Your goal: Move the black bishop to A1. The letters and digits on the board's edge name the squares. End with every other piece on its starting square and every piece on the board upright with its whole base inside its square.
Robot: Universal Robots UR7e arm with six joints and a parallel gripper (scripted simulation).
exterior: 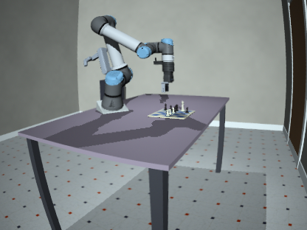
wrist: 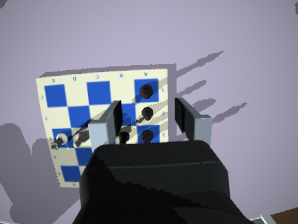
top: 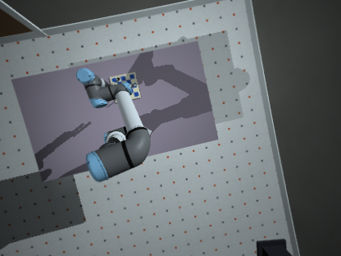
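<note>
The gripper (wrist: 148, 119) hangs above the chessboard (wrist: 63, 99) with its fingers spread wide and nothing between them. The wrist view shows this best: the two pale fingers frame a column of blue and cream squares at the board's right edge.

In that column stand three dark pieces (wrist: 148, 112), one behind the other, and a fourth dark piece (wrist: 124, 137) sits just inside the left finger. Seen from straight above, they are only round black tops, so which one is the black bishop cannot be told here. To the left of the fingers, near the board's lower left corner, are a paler piece and a dark one casting long shadows.

The exterior view gives what the wrist view cannot — height. The gripper (exterior: 164, 88) is well above the pieces (exterior: 176, 107), over the far side of the board (exterior: 186, 114), on the purple table (exterior: 122, 140).

From the top view, the arm (top: 129, 111) covers part of the board (top: 132, 78), and the pieces are too small to tell apart.
</note>
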